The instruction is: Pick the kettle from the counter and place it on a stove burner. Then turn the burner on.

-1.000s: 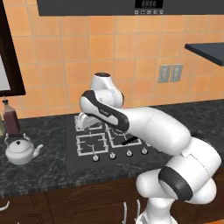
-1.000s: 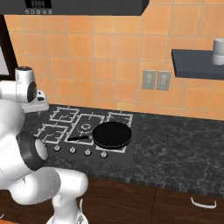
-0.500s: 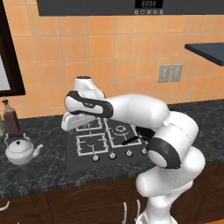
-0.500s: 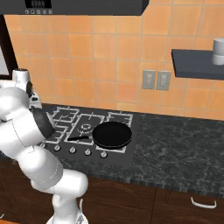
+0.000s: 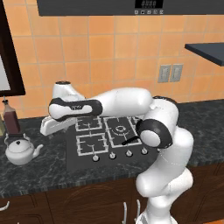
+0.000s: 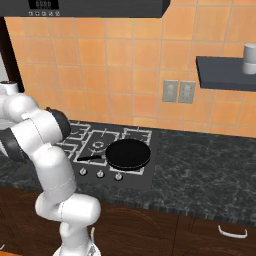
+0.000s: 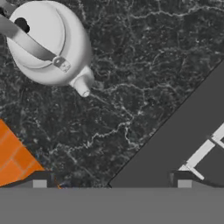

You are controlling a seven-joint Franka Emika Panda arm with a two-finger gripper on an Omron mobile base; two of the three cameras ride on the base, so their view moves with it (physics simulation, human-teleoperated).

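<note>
The silvery-white kettle (image 5: 19, 151) stands upright on the dark marbled counter (image 5: 39, 175), left of the black cooktop (image 5: 87, 159). In the hand view the kettle (image 7: 43, 43) sits at the upper left, its spout towards the middle, with bare stone between it and the cooktop's edge (image 7: 175, 135). My gripper (image 5: 43, 130) hovers over the counter between kettle and cooktop, a short way right of the kettle. It is open, with nothing between the fingertips (image 7: 39, 180). The front-left burner (image 5: 92, 145) carries its pale square grate and nothing else.
A dark brown bottle (image 5: 11, 118) stands against the wall just behind the kettle. A black pan (image 6: 127, 152) rests on the cooktop's right side, above the row of knobs (image 6: 100, 174). A wall shelf (image 6: 225, 72) holds a grey cup (image 6: 248, 57).
The arm has swung left, carrying the hand from above the cooktop out over the counter towards the kettle. The kettle, bottle and pan have stayed put.
</note>
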